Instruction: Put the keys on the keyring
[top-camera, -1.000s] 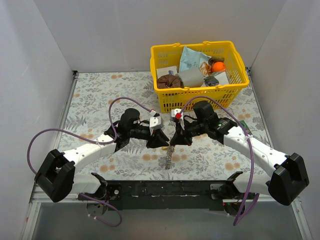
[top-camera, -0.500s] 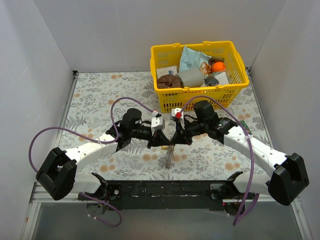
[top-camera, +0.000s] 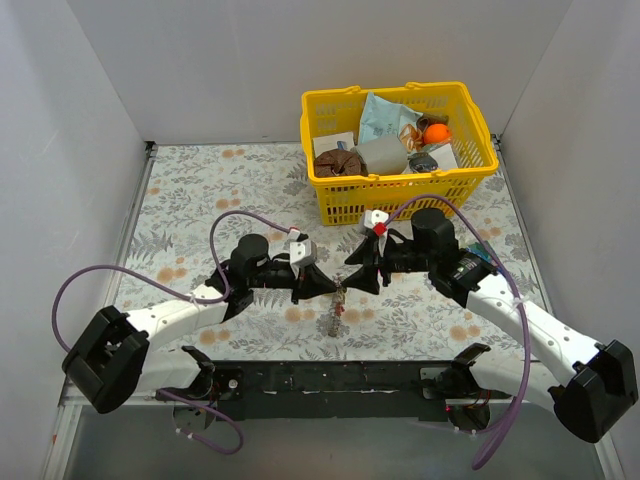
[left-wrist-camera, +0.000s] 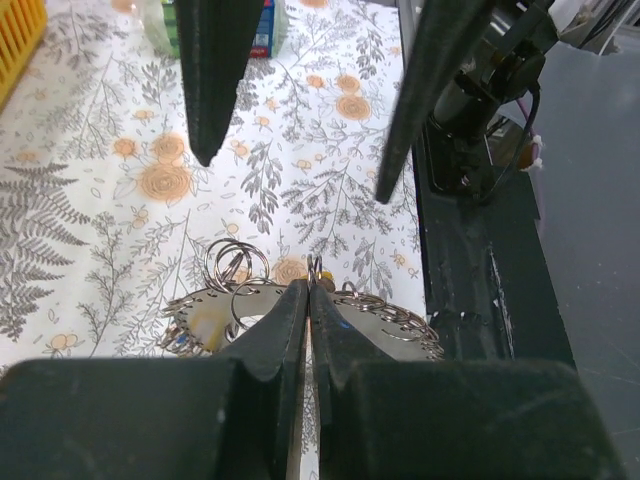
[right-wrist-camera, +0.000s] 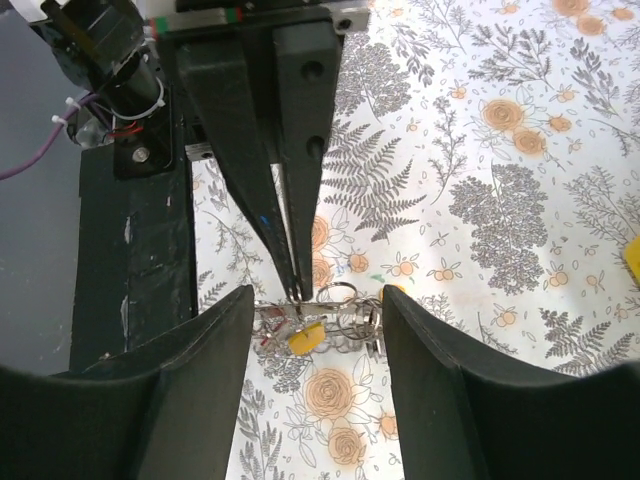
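Note:
The keyring (top-camera: 334, 314), a shiny flat metal band edged with many small split rings, hangs just above the flowered table between both arms. In the left wrist view my left gripper (left-wrist-camera: 310, 288) is shut on the keyring (left-wrist-camera: 395, 322) at its upper edge. Keys hang from it: a yellow head (right-wrist-camera: 306, 340) and a red one (right-wrist-camera: 264, 336) show in the right wrist view. My right gripper (right-wrist-camera: 317, 300) stands open, its fingers (right-wrist-camera: 205, 370) either side of the keyring (right-wrist-camera: 350, 312) without touching it. From above, the left gripper (top-camera: 335, 288) and the right gripper (top-camera: 352, 272) nearly meet.
A yellow plastic basket (top-camera: 392, 196) full of assorted items stands at the back right, just behind the right arm. The black mounting rail (top-camera: 330, 380) runs along the near edge. White walls close in the table on three sides.
My left gripper has shut on the keyring. The right gripper has opened, let go of it and risen a little. The keyring now hangs from the left gripper.

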